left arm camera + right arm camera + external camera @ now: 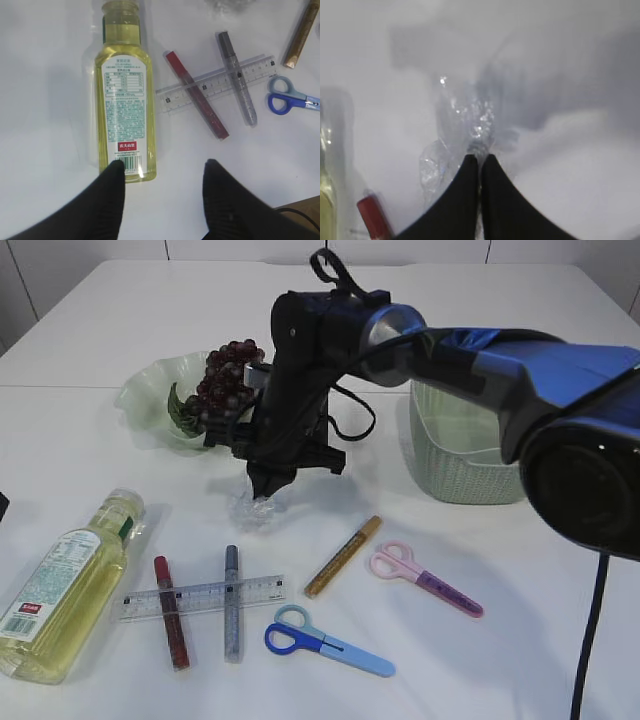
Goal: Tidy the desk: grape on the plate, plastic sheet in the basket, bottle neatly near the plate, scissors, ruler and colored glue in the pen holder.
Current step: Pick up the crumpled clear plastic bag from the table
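My right gripper [266, 490] points down at mid-table, shut on the crumpled clear plastic sheet [256, 510]; the sheet [465, 117] bunches out from between the closed fingertips of the right gripper [480, 157]. Dark grapes [228, 375] lie on the green plate [145, 395]. My left gripper [165, 167] hovers open over the base of the lying bottle [125, 90], one finger [112, 190] overlapping its bottom edge. The ruler [200, 597] lies under red glue [170, 612] and silver glue [231, 602]. Gold glue [343, 556], pink scissors [425, 580] and blue scissors [325, 640] lie nearby. The pen holder is mostly hidden behind my right gripper.
A pale green woven basket [460, 455] stands right of the right arm, partly behind it. The bottle [70, 585] lies near the table's front left edge. The right arm's black body spans from the upper right across the middle.
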